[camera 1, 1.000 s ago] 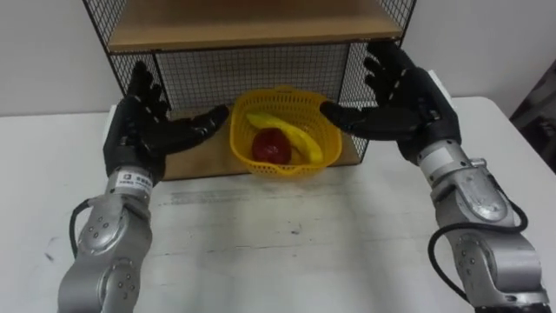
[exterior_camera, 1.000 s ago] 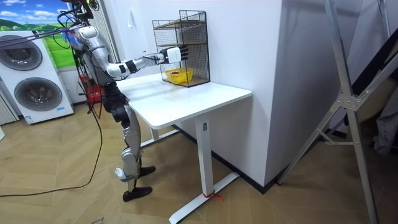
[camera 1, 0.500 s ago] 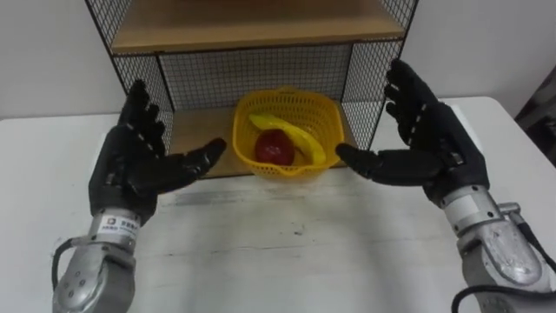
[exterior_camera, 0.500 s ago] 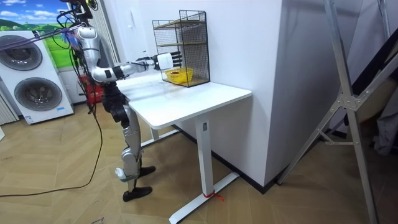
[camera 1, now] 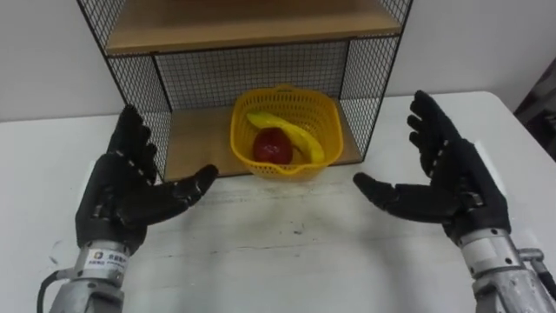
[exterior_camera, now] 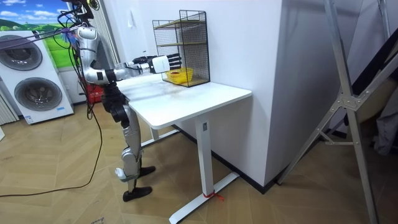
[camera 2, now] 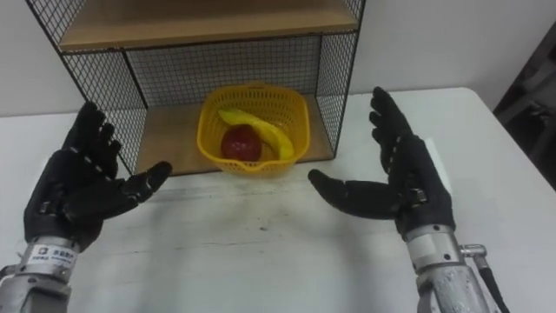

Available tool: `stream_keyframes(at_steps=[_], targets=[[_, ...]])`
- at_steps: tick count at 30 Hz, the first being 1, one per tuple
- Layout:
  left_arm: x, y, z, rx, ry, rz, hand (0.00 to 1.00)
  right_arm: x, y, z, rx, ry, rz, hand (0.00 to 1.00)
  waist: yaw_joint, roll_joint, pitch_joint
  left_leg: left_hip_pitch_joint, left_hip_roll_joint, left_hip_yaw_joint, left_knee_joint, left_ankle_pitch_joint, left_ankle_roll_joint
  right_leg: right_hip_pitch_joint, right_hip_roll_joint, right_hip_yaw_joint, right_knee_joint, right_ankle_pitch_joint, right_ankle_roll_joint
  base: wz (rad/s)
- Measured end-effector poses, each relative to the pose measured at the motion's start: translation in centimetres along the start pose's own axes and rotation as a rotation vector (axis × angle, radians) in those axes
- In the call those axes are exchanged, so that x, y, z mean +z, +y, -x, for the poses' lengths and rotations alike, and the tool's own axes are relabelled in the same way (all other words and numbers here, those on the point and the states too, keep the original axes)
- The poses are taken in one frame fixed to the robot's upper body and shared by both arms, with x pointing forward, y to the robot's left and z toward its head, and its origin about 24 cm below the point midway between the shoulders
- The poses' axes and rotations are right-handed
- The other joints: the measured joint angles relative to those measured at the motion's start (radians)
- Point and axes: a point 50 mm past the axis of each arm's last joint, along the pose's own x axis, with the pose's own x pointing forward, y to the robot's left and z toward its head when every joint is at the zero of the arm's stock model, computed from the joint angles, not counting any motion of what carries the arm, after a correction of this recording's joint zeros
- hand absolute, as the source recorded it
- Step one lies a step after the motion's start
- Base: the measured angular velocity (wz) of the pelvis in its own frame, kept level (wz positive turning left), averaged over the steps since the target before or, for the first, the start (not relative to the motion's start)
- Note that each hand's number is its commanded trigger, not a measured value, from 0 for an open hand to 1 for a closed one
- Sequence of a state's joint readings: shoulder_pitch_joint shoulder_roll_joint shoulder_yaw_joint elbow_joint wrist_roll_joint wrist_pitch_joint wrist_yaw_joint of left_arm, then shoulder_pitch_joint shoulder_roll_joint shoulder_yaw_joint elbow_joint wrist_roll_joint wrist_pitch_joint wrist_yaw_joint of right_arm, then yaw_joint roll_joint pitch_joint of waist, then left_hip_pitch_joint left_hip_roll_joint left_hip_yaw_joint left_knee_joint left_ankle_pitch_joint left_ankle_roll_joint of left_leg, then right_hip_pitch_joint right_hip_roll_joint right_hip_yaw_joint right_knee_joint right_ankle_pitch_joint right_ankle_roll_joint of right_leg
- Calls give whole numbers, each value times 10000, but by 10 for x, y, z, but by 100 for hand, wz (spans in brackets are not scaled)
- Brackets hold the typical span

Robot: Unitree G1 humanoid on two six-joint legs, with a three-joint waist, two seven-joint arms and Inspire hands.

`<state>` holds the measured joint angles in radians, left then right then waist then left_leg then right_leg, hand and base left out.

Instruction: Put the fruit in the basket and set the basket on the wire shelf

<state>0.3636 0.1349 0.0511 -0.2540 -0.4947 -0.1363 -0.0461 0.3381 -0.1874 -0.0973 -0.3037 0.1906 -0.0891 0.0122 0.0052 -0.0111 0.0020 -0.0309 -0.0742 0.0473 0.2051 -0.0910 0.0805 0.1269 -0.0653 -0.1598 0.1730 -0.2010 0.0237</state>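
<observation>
Left hand (camera 1: 122,196) and right hand (camera 1: 452,187) were spread wide, holding nothing; yellow basket (camera 1: 300,109) of fruit (camera 1: 272,146) sat inside the wire shelf (camera 1: 195,143).

white table (camera 1: 287,252) carries wire shelf (camera 1: 139,74) holding basket (camera 1: 328,117).

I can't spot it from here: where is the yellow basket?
Middle of the left eye view: the basket sits on the shelf's bottom board, fruit inside, beyond the left robot hand and right robot hand.
</observation>
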Motion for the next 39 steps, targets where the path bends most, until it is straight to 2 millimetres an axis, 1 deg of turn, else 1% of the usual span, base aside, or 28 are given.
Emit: stream_keyframes(at_steps=[4, 6, 7, 9, 10, 11, 12, 13, 14, 15, 16, 17, 18, 19, 21, 22, 24, 25, 27, 28, 29, 30, 31, 33, 34, 36, 37, 39], targets=[[16, 14, 0, 897, -840, -1142, 0, 12, -17, 0, -1465, -732, 655, 0, 65, 21, -19, -9, -1, 5, -17, -2, -3, -31, -3, -4, 3, -33, 40, 0], [41, 30, 3, 2241, -1976, -2227, 0, 27, -38, 2, -3032, -1654, 1398, 0, 96, 5, -8, -58, -17, -46, -25, 8, 11, -59, -1, -56, -10, -10, 11, 5], [49, 35, 4, 2662, -2362, -2445, 0, 32, -46, 3, -3536, -1898, 1627, 0, 99, -4, -12, -85, -23, -69, -17, 12, 16, -76, -2, -76, -8, -10, 10, 8], [85, 53, 14, 4571, -4111, -3158, 0, 57, -78, 12, -5783, -3034, 2530, 0, 245, -38, -1, -108, -36, -120, -34, 27, 39, -103, -4, -87, -8, -14, 13, 4], [96, 57, 19, 5053, -4629, -3383, 0, 63, -86, 15, -6345, -3374, 2770, 0, 297, -41, 2, -106, -43, -136, -37, 28, 38, -95, -6, -104, -12, -17, 17, 8], [117, 67, 27, 5982, -5701, -3810, 0, 77, -101, 23, -7464, -4097, 3247, 0, 290, -72, 23, -131, -64, -214, -12, 32, 39, -69, -9, -187, -37, -20, 20, 15], [139, 78, 37, 6960, -6710, -4297, 0, 92, -117, 32, -8557, -4838, 3659, 0, 282, -97, -4, -148, -77, -263, 9, 29, 35, -64, -22, -255, -30, -54, 34, 16], [151, 84, 43, 7512, -7225, -4573, 0, 100, -125, 37, -9141, -5252, 3874, 0, 305, -109, -16, -150, -81, -277, 15, 22, 23, -59, -31, -292, -18, -74, 31, 14], [172, 94, 55, 8508, -8235, -5022, 0, 115, -138, 46, -10216, -6059, 4247, 0, 298, -129, -46, -177, -85, -288, 72, 0, -11, -63, -45, -339, 23, -162, 80, 11], [192, 99, 65, 9343, -9304, -5325, 0, 131, -150, 55, -11256, -6960, 4533, 0, 299, -111, -54, -257, -87, -371, 286, -122, -28, -82, -39, -368, 136, -254, 114, 11], [203, 101, 70, 9729, -9874, -5401, 0, 137, -156, 59, -11759, -7413, 4607, 0, 302, -151, -60, -297, -85, -396, 411, -189, -29, -87, -35, -375, 202, -297, 113, 11], [223, 102, 79, 10381, -11080, -5430, 0, 150, -166, 68, -12707, -8144, 4634, 0, 336, -196, -80, -381, -82, -443, 603, -280, -41, -113, -27, -401, 312, -369, 118, 8], [242, 103, 90, 10972, -12245, -5507, 0, 163, -174, 77, -13502, -8860, 4606, 0, 423, -216, -165, -521, -67, -463, 755, -364, -57, -183, -19, -423, 385, -423, 117, 6], [259, 105, 103, 11624, -13385, -5528, 0, 176, -183, 88, -14326, -9618, 4724, 0, 400, -214, -164, -649, -39, -477, 929, -455, -58, -261, -7, -444, 492, -470, 103, 4], [276, 113, 121, 12681, -14543, -5173, 0, 189, -197, 103, -15531, -10351, 4666, 0, 441, -220, -164, -720, -51, -453, 990, -505, -61, -418, -39, -400, 703, -588, 122, 0], [281, 118, 126, 13107, -14767, -4947, 0, 193, -204, 107, -15945, -10466, 4495, 0, 467, -216, -167, -734, -51, -440, 996, -510, -62, -453, -48, -390, 747, -614, 129, -7], [296, 141, 138, 14772, -15043, -3551, 0, 200, -227, 120, -17470, -10458, 3418, 0, 534, -257, -208, -986, -34, -386, 1105, -525, -75, -818, -82, -353, 1081, -759, 85, -2], [297, 149, 141, 15321, -14888, -3304, 0, 199, -234, 123, -17864, -10292, 3109, 0, 533, -249, -215, -1101, -23, -390, 1194, -544, -83, -913, -67, -361, 1114, -760, 82, 0], [295, 185, 149, 17269, -13617, -2144, 0, 192, -257, 140, -19327, -9379, 1622, 0, 513, -262, -256, -1326, -31, -426, 1315, -560, -92, -1080, -34, -430, 1196, -731, 32, 6], [291, 193, 151, 17692, -13224, -1760, 0, 190, -260, 143, -19560, -9226, 1130, 0, 514, -255, -270, -1327, -45, -429, 1316, -564, -98, -1079, -32, -423, 1195, -727, 20, 4], [281, 205, 157, 18438, -12586, -805, 0, 184, -265, 149, -19905, -8955, -64, 0, 486, -224, -292, -1328, -67, -436, 1323, -595, -96, -1068, -32, -404, 1188, -714, -3, 0], [270, 215, 164, 19053, -11946, 1, 0, 174, -272, 154, -20199, -8368, -994, 0, 469, -220, -290, -1328, -69, -436, 1318, -613, -93, -1063, -28, -388, 1178, -697, -30, 0], [263, 220, 167, 19326, -11571, 390, 0, 168, -276, 157, -20373, -7953, -1405, 0, 467, -217, -291, -1336, -66, -433, 1316, -620, -90, -1063, -23, -381, 1154, -686, -43, 0], [227, 239, 182, 20645, -9907, 1584, 0, 136, -285, 174, -21116, -6355, -3215, 0, 464, -178, -298, -1369, -64, -442, 1284, -624, -87, -1051, -8, -395, 1023, -638, -42, 0], [216, 244, 185, 20979, -9414, 1817, 0, 126, -287, 179, -21349, -5882, -3506, 0, 474, -177, -299, -1367, -69, -442, 1262, -624, -87, -1049, -10, -394, 1016, -636, -42, 0], [162, 258, 196, 22122, -6908, 2539, 0, 70, -288, 202, -22330, -3293, -4612, 0, 550, -163, -277, -1334, -69, -426, 1185, -620, -87, -1030, -13, -379, 976, -603, -48, 0], [146, 260, 200, 22381, -6148, 2721, 0, 55, -286, 207, -22557, -2606, -4921, 0, 547, -157, -275, -1321, -58, -424, 1168, -617, -89, -1030, -14, -372, 971, -601, -49, 0], [88, 261, 219, 23286, -3861, 4110, 0, -5, -266, 231, -23512, -187, -6607, 0, 578, -128, -277, -1287, -6, -424, 1155, -618, -96, -1018, -20, -357, 988, -626, -56, 0]])
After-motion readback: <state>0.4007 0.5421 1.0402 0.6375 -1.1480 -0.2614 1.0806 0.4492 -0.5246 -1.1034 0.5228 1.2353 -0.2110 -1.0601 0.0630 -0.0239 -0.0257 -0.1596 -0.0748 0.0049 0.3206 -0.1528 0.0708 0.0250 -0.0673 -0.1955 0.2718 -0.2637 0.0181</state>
